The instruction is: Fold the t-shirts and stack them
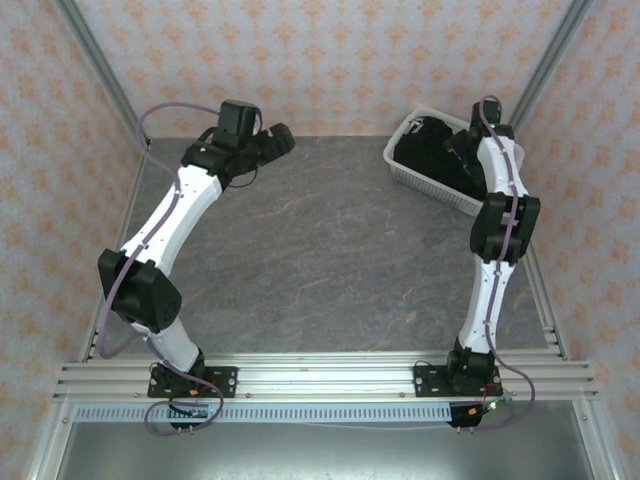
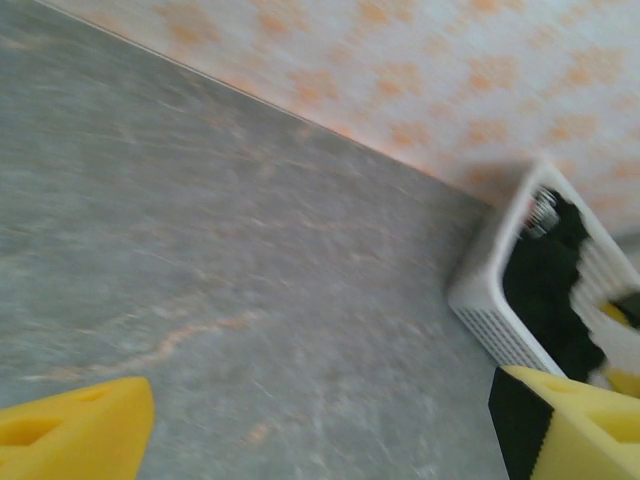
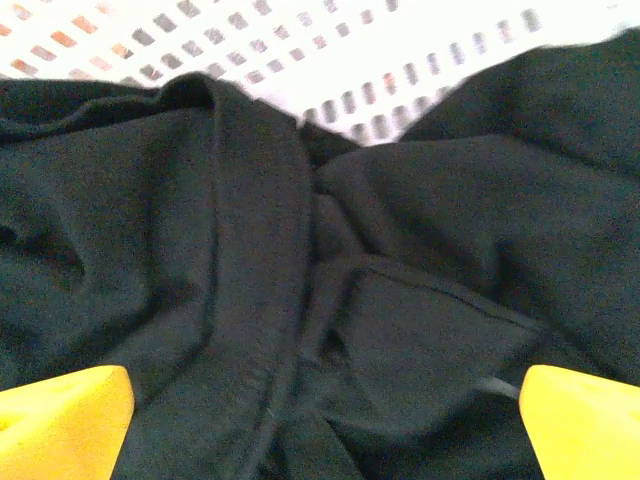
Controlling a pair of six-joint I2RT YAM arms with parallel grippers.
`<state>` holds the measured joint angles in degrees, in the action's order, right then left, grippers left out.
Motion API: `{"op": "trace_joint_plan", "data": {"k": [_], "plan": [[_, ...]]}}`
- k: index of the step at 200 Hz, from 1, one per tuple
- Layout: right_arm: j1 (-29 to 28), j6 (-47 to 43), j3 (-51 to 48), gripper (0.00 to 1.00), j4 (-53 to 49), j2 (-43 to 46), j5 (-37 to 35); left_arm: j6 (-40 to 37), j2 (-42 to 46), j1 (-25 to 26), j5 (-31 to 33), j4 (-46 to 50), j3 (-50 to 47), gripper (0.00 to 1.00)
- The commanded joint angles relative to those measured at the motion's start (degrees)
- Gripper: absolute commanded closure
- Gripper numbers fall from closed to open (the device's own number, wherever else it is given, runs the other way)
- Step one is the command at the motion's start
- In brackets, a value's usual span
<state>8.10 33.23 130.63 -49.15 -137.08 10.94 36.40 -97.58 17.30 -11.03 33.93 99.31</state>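
Currently the black t-shirt (image 3: 330, 270) lies bunched in folds inside the white perforated basket (image 1: 432, 190), which sits at about 1 o'clock on the grey tabletop (image 1: 320, 250). The right jaws stand wide apart directly over the cloth, their yellow fingertips (image 3: 65, 425) spread to either side of a thick fold. They clamp nothing, and I cannot tell whether the tips touch the fabric. The right arm (image 1: 500, 230) rises from its base at 5 o'clock, bends at an elbow near 3 o'clock and dips its wrist into the basket. The left jaws are also apart, gripping nothing, their fingertips (image 2: 75, 430) framing bare tabletop. The left arm (image 1: 165, 225) bows out from 7 o'clock past 9 o'clock, its wrist near 11 o'clock and pointing across toward the basket.
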Motion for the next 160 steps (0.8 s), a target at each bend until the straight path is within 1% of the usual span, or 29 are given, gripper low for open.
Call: {"op": "trace_joint_plan", "data": {"k": [1, 14, 27, 39, 45, 56, 74, 87, 94, 112, 119, 160], "plan": [[-0.10, 1.05, 9.03, 0.00, -5.88, -6.54, 7.44, -1.19, 0.70, 0.98, -2.97, 1.85, 1.50, 0.12], [-0.10, 2.20, 12.97, 0.02, -6.74, -10.34, 8.44, -1.50, 0.81, 1.72, -2.97, 2.27, 1.34, 0.13], [-0.15, 3.47, 13.62, 0.04, -5.90, -12.43, 9.15, -1.51, 1.02, 2.01, -3.03, 2.54, 1.00, 0.13], [-0.14, 4.48, 12.89, 0.08, -4.53, -13.53, 9.81, -1.42, 1.44, 2.04, -3.12, 2.48, 0.37, 0.14], [-0.23, 4.83, 12.37, 0.12, -3.70, -13.97, 10.28, -1.42, 1.74, 2.10, -3.19, 2.52, 0.12, 0.15], [-0.19, 5.32, 11.47, 0.24, -2.54, -14.56, 11.04, -1.42, 2.13, 2.12, -3.22, 2.46, -0.41, 0.18], [-0.35, 5.40, 10.00, 0.55, -0.89, -14.43, 11.13, -1.51, 2.85, 2.13, -3.13, 2.67, -1.11, 0.22], [-0.58, 4.64, 8.49, 0.75, 1.05, -13.03, 10.21, -1.60, 3.32, 2.15, -3.04, 2.80, -1.46, 0.24], [-0.71, 4.18, 7.39, 0.82, 2.42, -11.81, 9.61, -1.64, 3.55, 2.12, -3.04, 2.89, -1.64, 0.25], [-0.89, 3.25, 4.44, 0.96, 6.64, -7.61, 8.31, -1.94, 4.20, 2.20, -2.87, 2.98, -2.23, 0.28], [-1.02, 2.80, 3.53, 1.00, 8.15, -5.59, 7.54, -2.03, 4.48, 2.13, -2.77, 2.99, -2.48, 0.28], [-2.69, -0.36, 0.17, 1.00, 16.13, 9.85, 2.17, -2.74, 5.58, 2.12, -0.88, 3.98, -3.31, 0.28]]}}
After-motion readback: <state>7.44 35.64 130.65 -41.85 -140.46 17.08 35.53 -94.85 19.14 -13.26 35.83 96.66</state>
